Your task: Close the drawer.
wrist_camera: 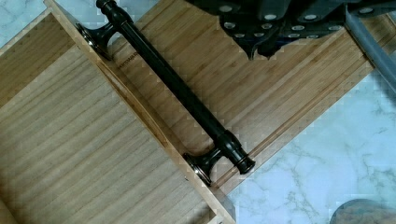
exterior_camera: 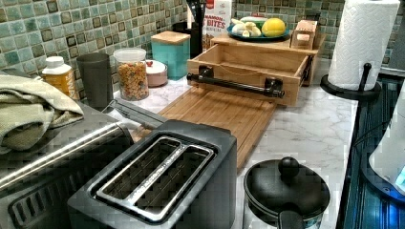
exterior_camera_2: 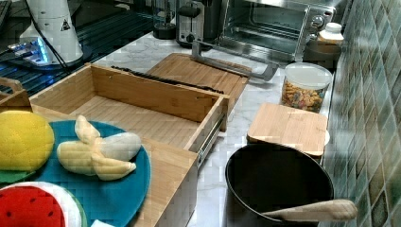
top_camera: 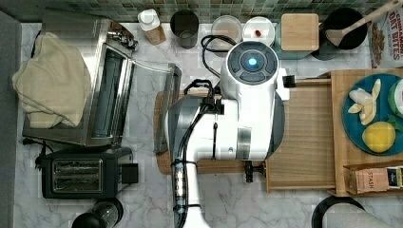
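Above the cutting board (wrist_camera: 289, 79), just out from the drawer front, hangs the gripper (wrist_camera: 261, 51). In the wrist view its dark underside is there, but I cannot tell how far the fingers are parted; nothing seems to be held. It sits clear of the handle (wrist_camera: 177, 91), on the board side of it, not touching.

The arm (top_camera: 223, 128) reaches over the board in the top view, hiding most of the handle there.

The drawer (exterior_camera: 248, 62) stands well pulled out from the cabinet (exterior_camera_2: 165, 189), its floor bare. In the right view its slide rail shows along the side, and the front wall faces the board. The handle runs the width of the front on two posts (exterior_camera: 234, 86).

Further out, the plate (exterior_camera_2: 118, 189) with toy fruit rests on the cabinet top, and the oven door (exterior_camera_2: 231, 66) lies dropped open onto the far end of the board.

My worry is the push. If the gripper meets the bar off to one end, the drawer could skew on its rails and jam partway. Coming in too low, it may scrape the board; too high, it could ride over the bar and miss the front altogether. A hard shove might also jolt the plate above.
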